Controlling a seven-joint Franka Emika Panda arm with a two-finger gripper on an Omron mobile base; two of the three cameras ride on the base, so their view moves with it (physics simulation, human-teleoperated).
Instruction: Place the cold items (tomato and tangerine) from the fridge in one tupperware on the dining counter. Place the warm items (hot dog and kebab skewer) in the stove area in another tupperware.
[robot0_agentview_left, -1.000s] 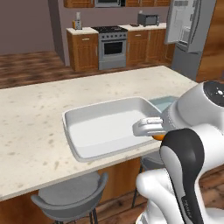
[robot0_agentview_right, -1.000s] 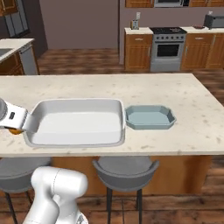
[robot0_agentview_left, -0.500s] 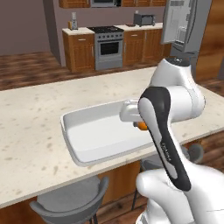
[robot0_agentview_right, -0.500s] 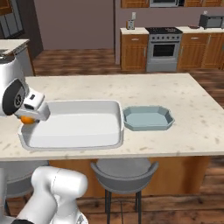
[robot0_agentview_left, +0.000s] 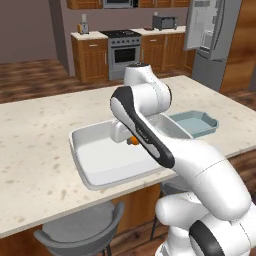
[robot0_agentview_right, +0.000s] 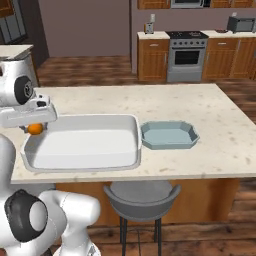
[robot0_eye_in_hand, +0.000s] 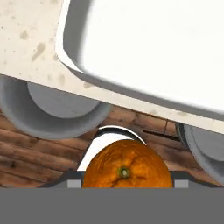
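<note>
A: Fingers first. What's in them?

B: The fingers are clamped on the small bright orange tangerine (robot0_eye_in_hand: 127, 170), one either side of it; the hand view has the stem dimple facing the camera. From the right base view the gripper (robot0_agentview_right: 34, 128) carries the tangerine (robot0_agentview_right: 34, 128) just under the white hand, at the left end of the large white rectangular tray with rounded corners and a thick raised rim (robot0_agentview_right: 135, 145).

A: Over the tray or off it?

B: At its near-left corner, about on the rim line. In the hand view the tray's corner (robot0_eye_in_hand: 70, 52) sits above the fruit, with wood floor and a round grey stool seat (robot0_eye_in_hand: 48, 111) behind it. Whether the fruit hangs inside the rim, I cannot tell.

A: Left base view?

B: The tangerine (robot0_agentview_left: 133, 141) shows as an orange spot under the hand, above the tray (robot0_agentview_left: 80, 165). The tray's floor looks bare.

A: Further out?

B: Just right of the tray, close beside it, a small shallow pale teal container with cut corners (robot0_agentview_right: 170, 135). Both rest on the long beige speckled stone bench (robot0_agentview_right: 220, 125). A grey stool (robot0_agentview_right: 142, 197) is tucked under the near edge. Far side of the room: silver range with dark oven window (robot0_agentview_right: 186, 56) between brown wood cabinets. Tall grey steel fridge (robot0_agentview_left: 207, 35) at far right in the left base view, a door standing open.
</note>
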